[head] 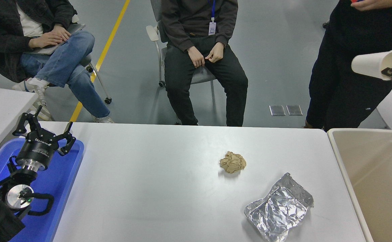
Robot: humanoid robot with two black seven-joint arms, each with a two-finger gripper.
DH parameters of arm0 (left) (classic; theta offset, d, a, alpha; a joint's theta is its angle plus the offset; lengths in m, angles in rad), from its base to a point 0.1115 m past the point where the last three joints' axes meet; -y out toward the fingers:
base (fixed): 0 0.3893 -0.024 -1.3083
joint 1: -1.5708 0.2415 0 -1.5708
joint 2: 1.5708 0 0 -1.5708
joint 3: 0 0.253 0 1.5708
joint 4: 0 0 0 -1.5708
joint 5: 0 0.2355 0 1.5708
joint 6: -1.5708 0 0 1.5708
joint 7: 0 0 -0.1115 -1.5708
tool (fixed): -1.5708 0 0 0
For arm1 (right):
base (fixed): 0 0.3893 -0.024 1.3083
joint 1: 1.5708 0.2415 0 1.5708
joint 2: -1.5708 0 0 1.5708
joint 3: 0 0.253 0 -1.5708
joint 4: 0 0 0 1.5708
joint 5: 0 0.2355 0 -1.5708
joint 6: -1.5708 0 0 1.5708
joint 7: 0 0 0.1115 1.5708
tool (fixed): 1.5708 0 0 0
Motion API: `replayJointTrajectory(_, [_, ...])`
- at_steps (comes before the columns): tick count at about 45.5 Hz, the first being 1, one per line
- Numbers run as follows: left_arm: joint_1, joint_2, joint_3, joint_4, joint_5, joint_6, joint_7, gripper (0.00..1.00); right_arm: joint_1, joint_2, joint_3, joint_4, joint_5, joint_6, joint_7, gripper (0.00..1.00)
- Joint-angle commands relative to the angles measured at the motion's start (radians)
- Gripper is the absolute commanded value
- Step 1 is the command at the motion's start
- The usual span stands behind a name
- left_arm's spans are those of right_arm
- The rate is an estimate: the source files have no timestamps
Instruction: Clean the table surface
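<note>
The white table surface (155,188) fills the lower half of the head view. A crumpled brown paper ball (233,162) lies right of its middle. A crinkled silver foil bag (279,211) rests nearer the front right. High at the right edge, well above the beige bin, my right gripper (391,71) is shut on the rim of a white paper cup (374,64) held on its side, its mouth toward the gripper. My left gripper (43,129) stays parked, open, over the blue tray.
A beige bin (342,158) stands against the table's right end. A blue tray (66,181) lies at the left edge under the left arm. Two people sit on chairs beyond the far edge and a third stands at the top right.
</note>
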State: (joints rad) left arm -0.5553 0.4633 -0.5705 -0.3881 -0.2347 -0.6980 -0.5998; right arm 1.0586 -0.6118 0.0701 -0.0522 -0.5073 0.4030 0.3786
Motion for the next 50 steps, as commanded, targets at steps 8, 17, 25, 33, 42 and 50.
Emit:
replayJointTrajectory(8, [0.0,0.0,0.0,0.0,0.0,0.0,0.0,1.0,-0.17,0.004,0.011,-0.117,0.05,-0.131,-0.116,0.0])
replayJointTrajectory(17, [0.0,0.001,0.0,0.0,0.0,0.0,0.0,1.0,-0.236,0.05,0.013,-0.117,0.076,-0.194,-0.158,0.0])
replayJointTrajectory(25, [0.0,0.0,0.0,0.0,0.0,0.0,0.0,1.0,-0.29,0.102,0.014,-0.117,0.076,-0.233,-0.167,0.0])
replayJointTrajectory(33, [0.0,0.0,0.0,0.0,0.0,0.0,0.0,1.0,-0.342,0.15,0.014,-0.117,0.076,-0.265,-0.167,0.0])
replayJointTrajectory(42, [0.0,0.0,0.0,0.0,0.0,0.0,0.0,1.0,-0.416,0.188,0.014,-0.117,0.078,-0.296,-0.167,0.0])
replayJointTrajectory(50, [0.0,0.0,0.0,0.0,0.0,0.0,0.0,1.0,-0.46,0.204,0.014,-0.117,0.113,-0.309,-0.167,0.0])
